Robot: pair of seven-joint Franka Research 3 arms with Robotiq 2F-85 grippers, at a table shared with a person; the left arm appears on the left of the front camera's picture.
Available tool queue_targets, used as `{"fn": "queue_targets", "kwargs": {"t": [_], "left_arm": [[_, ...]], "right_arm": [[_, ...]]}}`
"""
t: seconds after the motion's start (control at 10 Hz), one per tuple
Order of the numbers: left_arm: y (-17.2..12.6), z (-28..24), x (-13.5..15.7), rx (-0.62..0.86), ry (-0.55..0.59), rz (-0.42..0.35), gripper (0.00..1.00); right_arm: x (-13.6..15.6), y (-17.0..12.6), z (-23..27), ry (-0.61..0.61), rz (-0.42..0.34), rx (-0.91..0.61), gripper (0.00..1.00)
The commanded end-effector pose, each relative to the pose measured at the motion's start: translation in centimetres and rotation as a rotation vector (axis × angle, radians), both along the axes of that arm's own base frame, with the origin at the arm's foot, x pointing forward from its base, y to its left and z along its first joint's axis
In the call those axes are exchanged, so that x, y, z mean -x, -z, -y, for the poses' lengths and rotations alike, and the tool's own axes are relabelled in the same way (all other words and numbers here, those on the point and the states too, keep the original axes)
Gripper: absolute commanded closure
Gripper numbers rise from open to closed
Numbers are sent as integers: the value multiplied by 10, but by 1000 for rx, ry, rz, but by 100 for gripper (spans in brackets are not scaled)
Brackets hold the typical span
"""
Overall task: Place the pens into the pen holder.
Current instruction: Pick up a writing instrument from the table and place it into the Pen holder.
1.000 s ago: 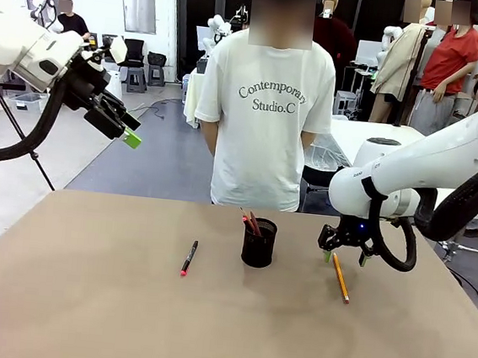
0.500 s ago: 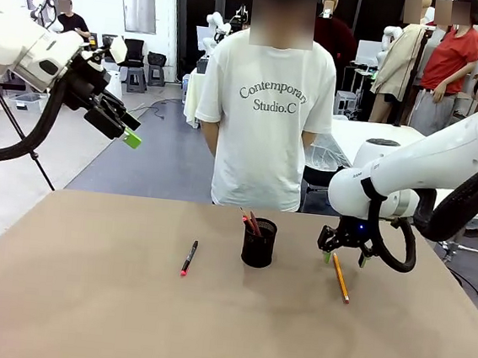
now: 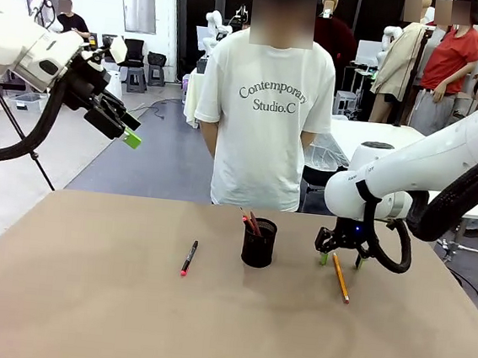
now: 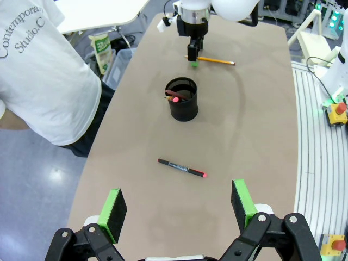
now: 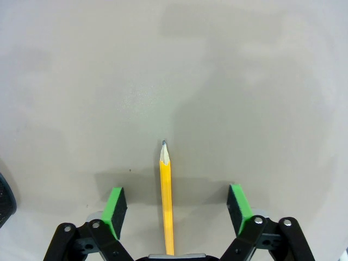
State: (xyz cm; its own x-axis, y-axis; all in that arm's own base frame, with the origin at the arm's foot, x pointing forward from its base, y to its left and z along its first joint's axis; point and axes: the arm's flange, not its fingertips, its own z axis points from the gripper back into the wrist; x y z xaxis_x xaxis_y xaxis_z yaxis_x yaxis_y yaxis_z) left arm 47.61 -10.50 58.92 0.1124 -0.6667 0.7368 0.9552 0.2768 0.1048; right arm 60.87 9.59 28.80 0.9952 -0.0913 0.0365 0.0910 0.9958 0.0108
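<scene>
The right end effector (image 3: 340,260) hangs spread apart over the yellow pencil (image 3: 341,278). It should lower to the surface (image 3: 83,299), close squarely across the shaft, then carry it to the cup (image 3: 259,243) at 9 o'clock.

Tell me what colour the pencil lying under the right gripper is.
Yellow-orange with a pale sharpened tip. The pencil shows best in the right wrist view.

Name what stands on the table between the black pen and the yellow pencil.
The pen holder, with a dark red pen in it, stands between the black pen and the yellow pencil, as the front view shows.
</scene>
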Motion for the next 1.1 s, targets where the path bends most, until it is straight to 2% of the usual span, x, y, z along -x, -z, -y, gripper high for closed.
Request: {"fn": "queue_targets", "kwargs": {"t": [0.0,0.3,1.0], "left_arm": [[-2,-1,1,-5,-10,-2,0],[-2,-1,1,-5,-10,-2,0],[-2,-1,1,-5,-10,-2,0]], "right_arm": [[-5,-1,-3,4,6,37,40],[-6,-2,-5,-1,-5,43,100],[-5,-3,-8,-23,-38,45,100]]}}
